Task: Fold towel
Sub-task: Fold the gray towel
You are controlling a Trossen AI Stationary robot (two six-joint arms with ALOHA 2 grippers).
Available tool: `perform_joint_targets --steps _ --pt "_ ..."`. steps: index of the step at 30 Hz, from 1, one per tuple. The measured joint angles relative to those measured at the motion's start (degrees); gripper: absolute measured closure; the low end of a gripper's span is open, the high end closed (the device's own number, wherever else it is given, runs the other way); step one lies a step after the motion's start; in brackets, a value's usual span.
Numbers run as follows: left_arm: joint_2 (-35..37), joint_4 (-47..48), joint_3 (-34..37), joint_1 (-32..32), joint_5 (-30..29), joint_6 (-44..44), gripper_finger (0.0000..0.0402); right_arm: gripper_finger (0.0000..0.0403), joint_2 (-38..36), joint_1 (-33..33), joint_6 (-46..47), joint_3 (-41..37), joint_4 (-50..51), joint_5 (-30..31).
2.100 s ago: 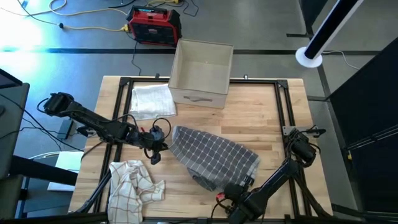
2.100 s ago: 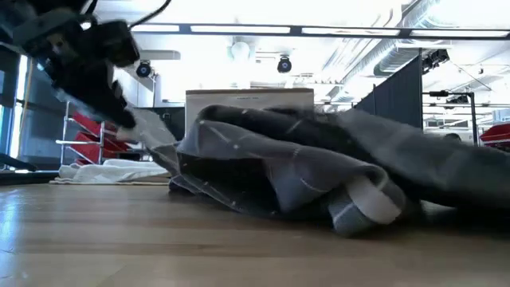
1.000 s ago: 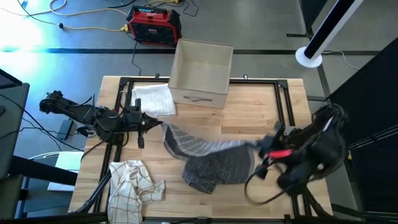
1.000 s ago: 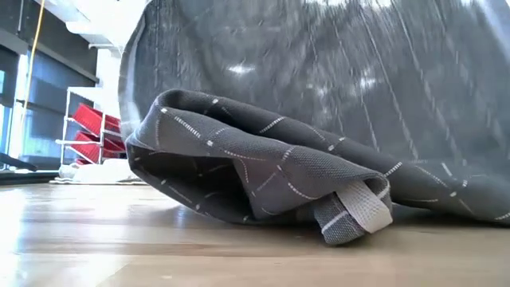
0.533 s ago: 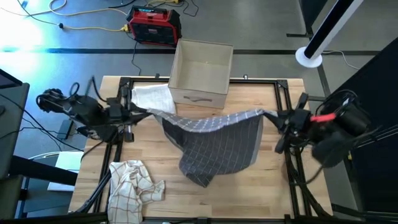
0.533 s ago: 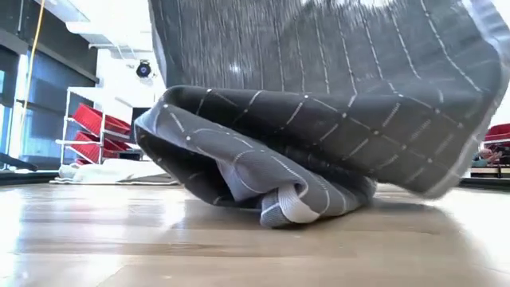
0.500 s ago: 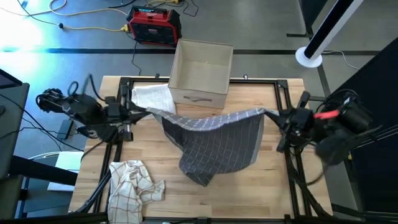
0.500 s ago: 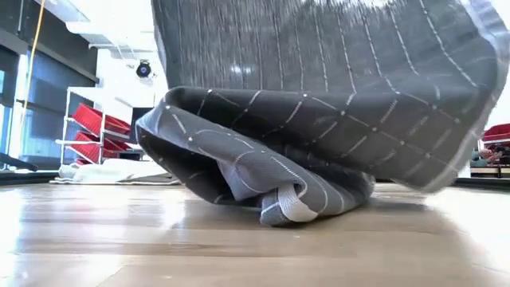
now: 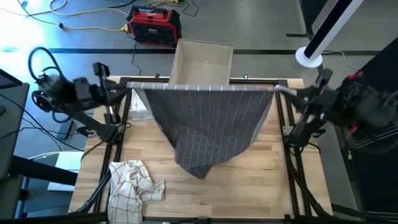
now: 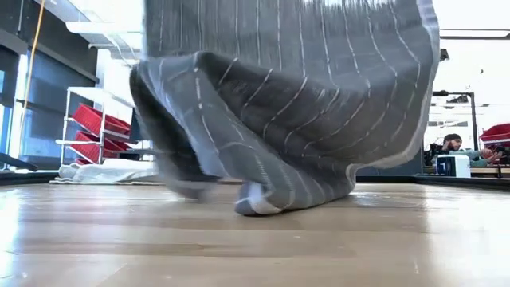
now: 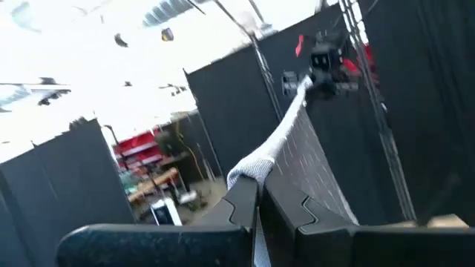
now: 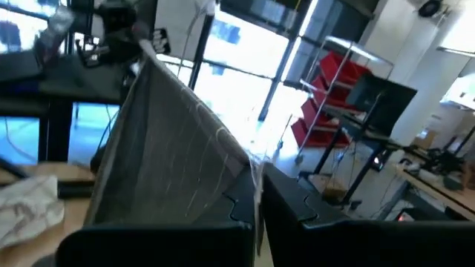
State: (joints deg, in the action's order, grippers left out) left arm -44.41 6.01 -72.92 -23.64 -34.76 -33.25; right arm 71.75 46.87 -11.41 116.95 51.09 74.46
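Observation:
The grey towel with thin white grid lines hangs as a sheet between my two grippers, above the table's far half. My left gripper is shut on its top left corner. My right gripper is shut on the top right corner. The top edge runs straight between them. The towel narrows downward into bunched folds, and its lowest fold touches the tabletop. In the left wrist view the towel stretches away to my right gripper. My left gripper pinches the towel's top left corner between its two shut fingers, coming level from the table's left. The edge runs taut away from the fingers and the cloth hangs below it. My right gripper pinches the top right corner between its two shut fingers, level from the table's right. The towel's top edge is drawn taut toward the other arm, with the sheet hanging beneath.
A beige open box stands at the far edge behind the towel. A white folded cloth lies at the far left, partly hidden. A crumpled checked cloth lies at the near left. Black frame rails run along the table's sides.
Both grippers have risen, moved apart and gone toward the far edge, each keeping its corner. The towel has been lifted out of its heap and spread into a hanging sheet with its top edge drawn taut. Only its bottom fold stays on the table.

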Motion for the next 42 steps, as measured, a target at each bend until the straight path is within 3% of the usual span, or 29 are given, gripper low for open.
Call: perform_joint_targets --steps 8,13,16,23,28,32,37,40,42 --pt "-4.2 -3.1 -7.1 0.0 0.0 -9.4 0.0402 0.0403 -2.8 0.0 -24.1 0.0 -22.3 -4.8" --pt "-7.2 -3.0 -10.5 0.0 -0.4 -11.8 0.0402 0.0403 -3.2 0.0 -33.4 0.0 -32.3 -6.1" --pt "-8.1 -1.4 -10.8 0.0 -0.5 -8.5 0.0402 0.0403 -3.3 0.2 -29.0 0.0 -30.5 -6.1" --pt "-11.0 4.8 -10.9 -2.8 2.5 2.9 0.0402 0.0403 0.4 4.0 -5.5 0.0 -15.2 -8.8" --pt "-12.7 1.3 -10.9 -8.4 8.0 3.6 0.0402 0.0403 6.2 9.6 -3.4 -0.2 -16.9 -9.1" --pt "-14.8 -3.6 -10.8 -12.6 8.8 1.1 0.0402 0.0403 10.3 14.5 -14.3 -0.1 -28.9 -4.0" --pt "-16.4 -12.0 -10.8 -15.8 8.6 -3.7 0.0402 0.0403 14.0 20.4 -37.6 -0.1 -50.4 2.1" --pt "-17.2 -17.7 -10.8 -16.4 8.7 -7.7 0.0402 0.0403 14.5 23.5 -49.8 0.0 -63.2 1.9" --pt "-17.6 -22.0 -10.8 -16.1 8.5 -10.4 0.0402 0.0403 14.2 25.2 -52.0 1.1 -64.3 0.1"
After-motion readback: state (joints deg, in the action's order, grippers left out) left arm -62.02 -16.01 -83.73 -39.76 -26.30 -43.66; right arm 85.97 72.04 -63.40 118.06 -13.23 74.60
